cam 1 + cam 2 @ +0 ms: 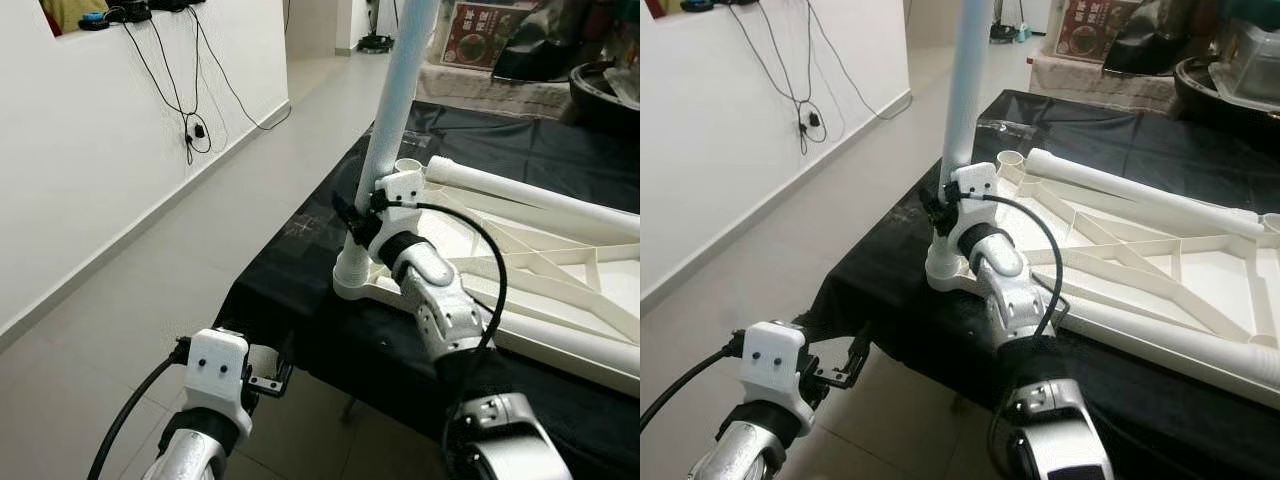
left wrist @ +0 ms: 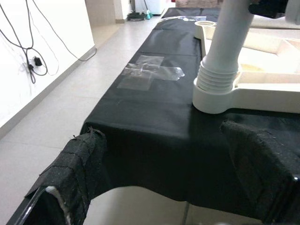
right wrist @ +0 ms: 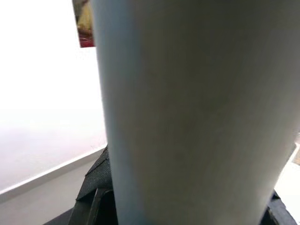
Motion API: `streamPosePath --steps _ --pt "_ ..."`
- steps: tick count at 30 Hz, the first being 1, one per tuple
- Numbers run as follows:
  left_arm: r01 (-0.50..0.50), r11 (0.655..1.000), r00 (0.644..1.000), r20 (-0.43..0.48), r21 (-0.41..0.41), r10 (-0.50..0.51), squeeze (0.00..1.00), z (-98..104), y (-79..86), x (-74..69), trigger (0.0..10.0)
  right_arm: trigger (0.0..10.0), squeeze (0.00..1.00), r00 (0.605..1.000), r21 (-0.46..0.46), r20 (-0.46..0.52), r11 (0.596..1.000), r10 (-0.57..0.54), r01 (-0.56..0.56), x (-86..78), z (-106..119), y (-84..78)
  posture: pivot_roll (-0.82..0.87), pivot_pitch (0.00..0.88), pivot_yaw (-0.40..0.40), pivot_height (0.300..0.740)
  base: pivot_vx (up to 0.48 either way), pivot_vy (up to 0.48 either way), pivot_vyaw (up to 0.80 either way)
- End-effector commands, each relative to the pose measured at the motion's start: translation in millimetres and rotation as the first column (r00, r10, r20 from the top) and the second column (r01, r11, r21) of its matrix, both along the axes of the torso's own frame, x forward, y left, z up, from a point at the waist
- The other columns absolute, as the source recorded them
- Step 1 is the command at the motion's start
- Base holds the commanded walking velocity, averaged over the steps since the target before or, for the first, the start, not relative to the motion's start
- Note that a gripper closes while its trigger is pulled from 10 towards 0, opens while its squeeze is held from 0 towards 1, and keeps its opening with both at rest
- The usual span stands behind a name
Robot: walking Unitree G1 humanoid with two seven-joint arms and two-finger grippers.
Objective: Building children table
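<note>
A white children's tabletop (image 1: 560,270) lies upside down on a table covered in black cloth (image 1: 290,270). A pale table leg (image 1: 400,90) stands upright in its near-left corner socket (image 2: 213,93). My right gripper (image 1: 358,215) is shut on this leg just above the socket; the leg (image 3: 187,117) looms close in the right wrist view. My left gripper (image 1: 275,375) hangs low in front of the table's near edge. Its fingers (image 2: 70,178) stand open with nothing between them, pointing at the socket. A second leg (image 1: 530,190) lies across the tabletop's far side.
A white wall (image 1: 90,150) with dangling cables and a plug runs along the left, with tiled floor (image 1: 150,300) between it and the table. A patch of clear tape (image 2: 147,72) sticks to the cloth. Boxes and dark items (image 1: 530,45) crowd the back right.
</note>
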State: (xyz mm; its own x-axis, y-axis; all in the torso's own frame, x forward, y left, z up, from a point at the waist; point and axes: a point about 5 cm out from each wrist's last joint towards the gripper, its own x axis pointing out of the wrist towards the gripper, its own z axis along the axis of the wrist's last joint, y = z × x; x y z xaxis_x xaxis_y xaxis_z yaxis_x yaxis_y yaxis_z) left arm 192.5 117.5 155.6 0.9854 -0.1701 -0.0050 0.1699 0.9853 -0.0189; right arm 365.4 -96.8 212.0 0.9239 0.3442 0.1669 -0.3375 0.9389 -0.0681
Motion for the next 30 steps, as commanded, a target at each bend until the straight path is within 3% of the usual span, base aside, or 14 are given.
streamPosePath --steps 1,6,7,9,17,18,19,22,23,25,30 --pt "0.000 1.000 1.000 -0.006 0.017 0.000 0.00 -2.7 1.2 -0.2 10.0 10.0 0.00 0.991 -0.063 -0.093 0.994 -0.099 0.093 -1.3 -24.7 -6.4 0.06 0.148 0.018 0.740 0.000 0.000 0.00" --pt "-0.002 1.000 1.000 -0.008 0.016 0.002 0.00 -3.3 1.5 -0.3 10.0 10.0 0.00 0.978 -0.095 -0.071 0.978 -0.194 0.187 -3.0 -18.9 5.5 0.06 0.150 0.013 0.740 0.000 0.000 0.00" --pt "-0.004 1.000 1.000 -0.008 0.015 0.004 0.00 -3.6 1.4 -0.1 10.0 10.0 0.00 0.943 -0.104 -0.079 0.943 -0.324 0.316 -6.0 -18.1 8.7 0.06 0.150 0.013 0.740 0.000 0.000 0.00" --pt "-0.005 1.000 1.000 -0.008 0.014 0.005 0.00 -4.0 1.2 0.2 10.0 10.0 0.00 0.892 -0.086 -0.104 0.898 -0.439 0.432 -7.9 -19.0 9.4 0.06 0.148 0.012 0.740 0.000 0.000 0.00" --pt "-0.002 1.000 1.000 -0.008 0.017 0.002 0.00 -4.4 0.6 -0.3 10.0 10.0 0.00 0.799 -0.036 -0.182 0.816 -0.573 0.577 -13.7 -21.7 12.2 0.06 0.141 0.012 0.740 0.000 0.000 0.00" --pt "-0.001 1.000 1.000 -0.007 0.016 0.001 0.00 -4.1 0.2 0.2 10.0 10.0 0.00 0.749 0.002 -0.217 0.767 -0.626 0.641 -14.4 -21.0 10.7 0.06 0.140 0.011 0.740 0.000 0.000 0.00" --pt "-0.001 1.000 1.000 -0.007 0.016 0.001 0.00 -4.1 0.2 0.2 10.0 10.0 0.00 0.749 0.002 -0.217 0.767 -0.626 0.641 -14.4 -21.0 10.7 0.06 0.140 0.011 0.740 0.000 0.000 0.00" --pt "-0.001 1.000 1.000 -0.004 0.014 0.001 0.00 -4.1 0.0 0.5 10.0 10.0 0.00 0.634 0.048 -0.282 0.650 -0.720 0.759 -18.2 -20.3 8.3 0.07 0.136 0.012 0.740 0.000 0.000 0.00" --pt "-0.001 1.000 1.000 -0.004 0.014 0.001 0.00 -4.1 0.0 0.5 10.0 10.0 0.00 0.634 0.048 -0.282 0.650 -0.720 0.759 -18.2 -20.3 8.3 0.07 0.136 0.012 0.740 0.000 0.000 0.00" --pt "-0.001 1.000 1.000 -0.005 0.017 0.001 0.00 -4.5 0.7 0.4 10.0 10.0 0.00 0.550 0.036 -0.328 0.572 -0.768 0.820 -20.5 -25.5 4.3 0.07 0.131 0.010 0.740 0.000 0.000 0.00" --pt "-0.001 1.000 1.000 -0.006 0.020 0.002 0.00 -4.7 1.1 0.3 10.0 10.0 0.00 0.509 0.029 -0.357 0.535 -0.783 0.844 -21.7 -29.6 2.4 0.07 0.131 0.010 0.740 0.000 0.000 0.00"
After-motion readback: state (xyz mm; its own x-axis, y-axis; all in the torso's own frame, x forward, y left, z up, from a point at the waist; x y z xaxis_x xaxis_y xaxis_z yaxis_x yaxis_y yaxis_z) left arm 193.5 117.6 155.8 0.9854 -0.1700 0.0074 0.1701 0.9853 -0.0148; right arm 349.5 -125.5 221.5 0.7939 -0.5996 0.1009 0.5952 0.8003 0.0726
